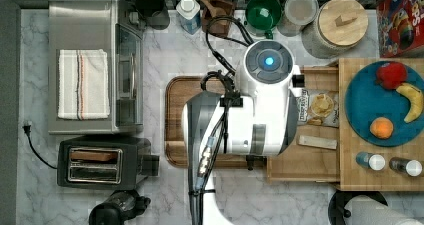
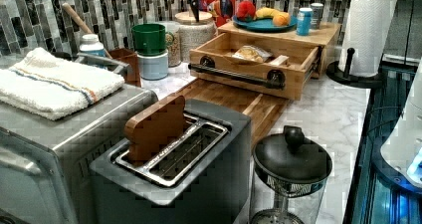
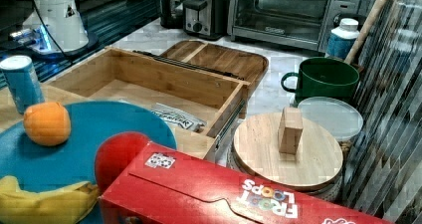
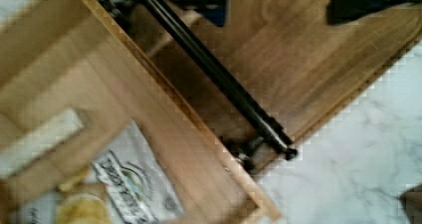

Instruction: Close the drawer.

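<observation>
The shallow light-wood drawer (image 2: 251, 64) stands pulled out over the dark-brown wooden tray (image 3: 219, 57) on the marble tabletop (image 2: 331, 117), holding a snack bag (image 3: 176, 117). Approach seems underway; next, push its black bar handle (image 2: 234, 76) inward. The jaws are apart.

on marble counter: toaster (image 1: 105, 161) near the top view's lower left, towel (image 1: 83, 84) atop oven (image 1: 95, 65) just above it, green mug (image 1: 263, 12) far, blue plate (image 1: 380, 102) with fruit right.
</observation>
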